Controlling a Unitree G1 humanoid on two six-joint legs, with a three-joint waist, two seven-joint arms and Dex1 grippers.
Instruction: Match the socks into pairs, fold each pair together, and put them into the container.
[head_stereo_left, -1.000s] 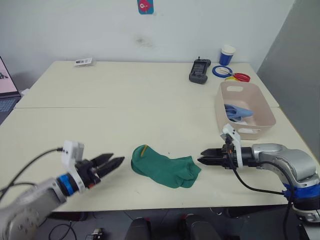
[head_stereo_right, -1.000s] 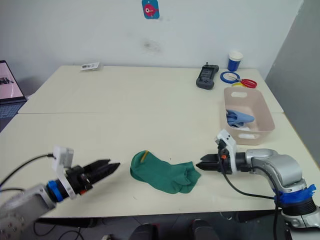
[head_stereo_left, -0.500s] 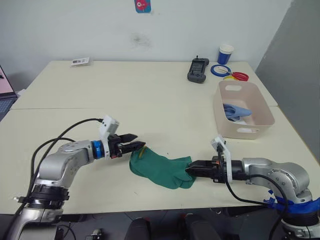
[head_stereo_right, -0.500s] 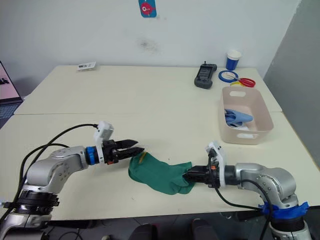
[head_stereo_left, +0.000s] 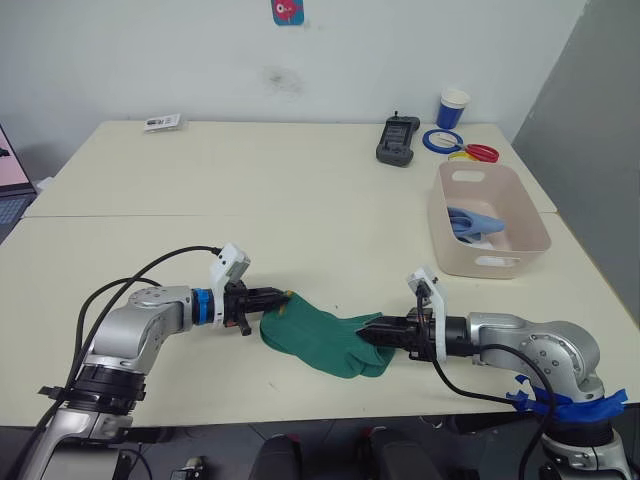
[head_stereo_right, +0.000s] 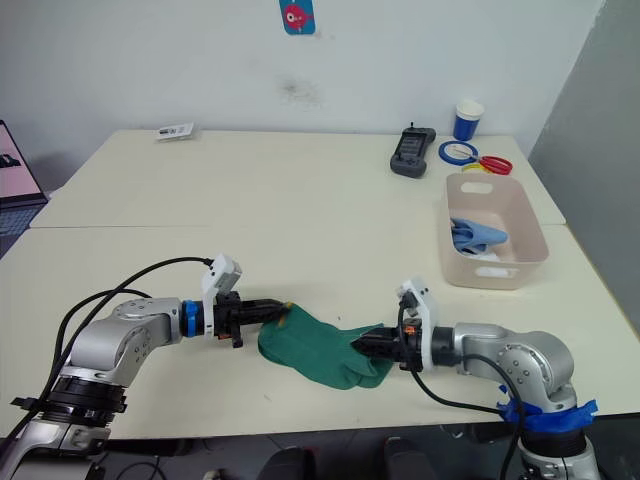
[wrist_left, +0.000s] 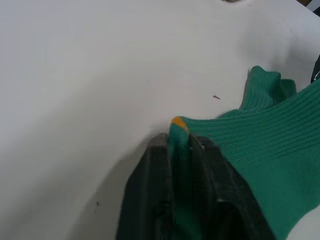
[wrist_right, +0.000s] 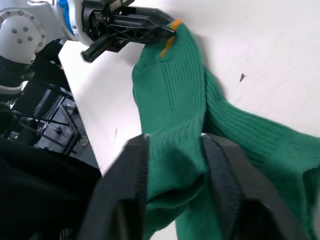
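Two dark green socks lie stacked near the table's front edge, with a yellow mark at their left end. My left gripper is shut on that left end. My right gripper has come in from the right, and the bunched fabric of the socks' right end sits between its still-open fingers. The container, a pale pink tub, stands at the right, well behind my right gripper. A light blue sock lies inside it.
Behind the tub at the back right are a black handset, a blue-and-white cup, a blue tape ring and red scissors. A small card lies at the back left. A laptop edge shows far left.
My left gripper swung in from the front left to the socks' left end and shut on it. My right gripper slid left onto the socks' right end and narrowed.
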